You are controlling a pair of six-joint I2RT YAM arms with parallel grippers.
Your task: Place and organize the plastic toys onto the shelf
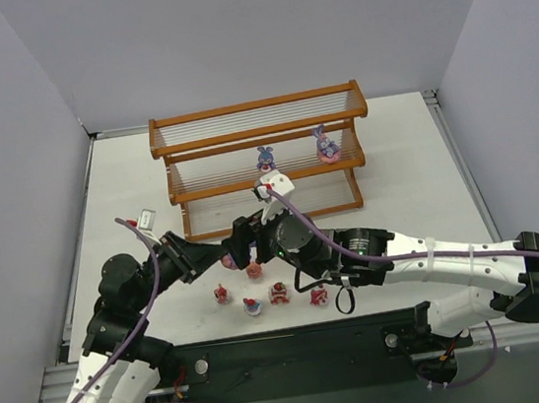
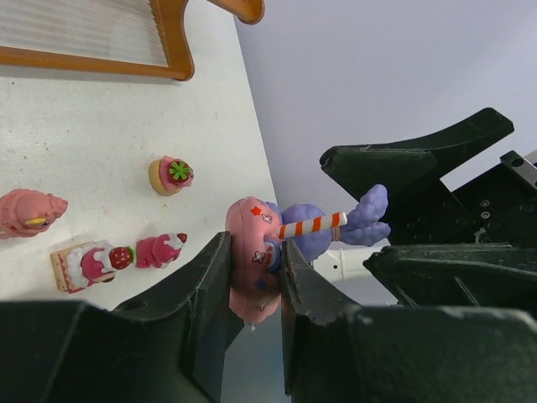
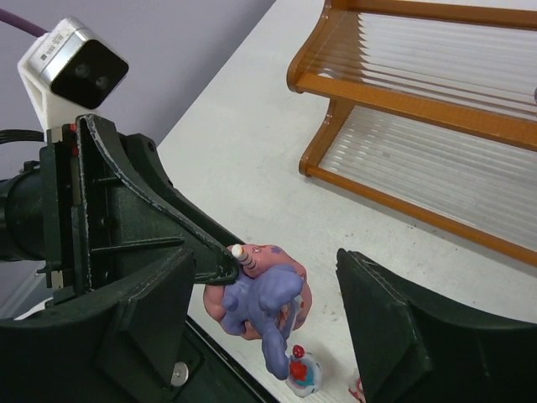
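Note:
My left gripper is shut on the pink base of a purple bunny and holds it well above the table in front of the shelf. In the top view the left gripper meets my right gripper. The right gripper is open, its fingers standing wide on either side of the held bunny without touching it. Two more purple bunnies stand on the shelf's middle tier. Several small pink and red toys lie on the table below the grippers.
Loose toys on the table near the left gripper: a cupcake, a strawberry cake slice, a pink piece. A small cupcake lies under the held bunny. The table's near edge with its black rail is close in front of the toys.

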